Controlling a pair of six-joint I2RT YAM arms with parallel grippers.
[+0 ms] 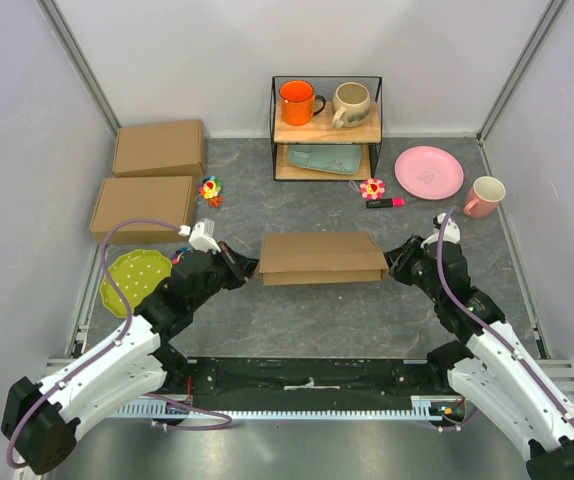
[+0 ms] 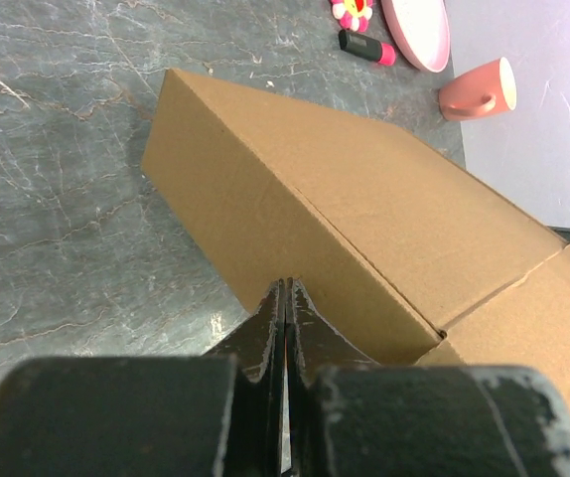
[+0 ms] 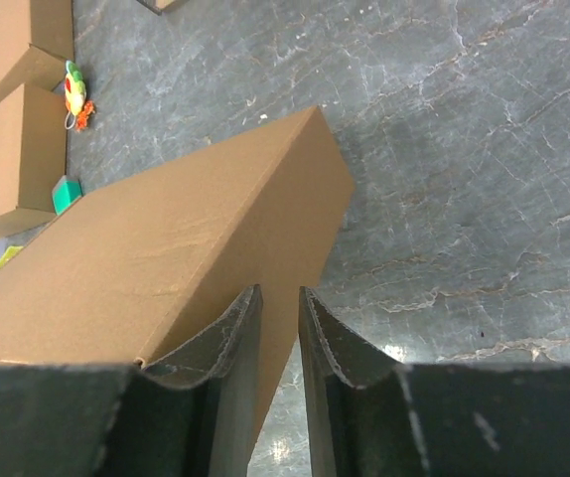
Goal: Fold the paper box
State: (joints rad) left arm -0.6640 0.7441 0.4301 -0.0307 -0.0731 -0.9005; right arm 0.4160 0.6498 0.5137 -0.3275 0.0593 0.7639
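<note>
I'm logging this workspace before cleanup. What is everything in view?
paper box: 1, brown, table centre
other boxes: 2, brown, far left
shelf: 1, black wire, far centre
orange mug: 1, orange, upper shelf
beige mug: 1, beige, upper shelf
tray: 1, teal, lower shelf
pink plate: 1, pink, far right
pink mug: 1, pink, right edge
green plate: 1, green, near left
flower toys: 2, multicoloured, near shelf
marker: 1, black-pink, by right toy
table: 1, grey, underneath
left hand: 1, black, shut, box's left end
right hand: 1, black, open, box's right end

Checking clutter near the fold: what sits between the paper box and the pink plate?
In the top view, a flower toy and a pink marker lie between the paper box and the pink plate.
</note>
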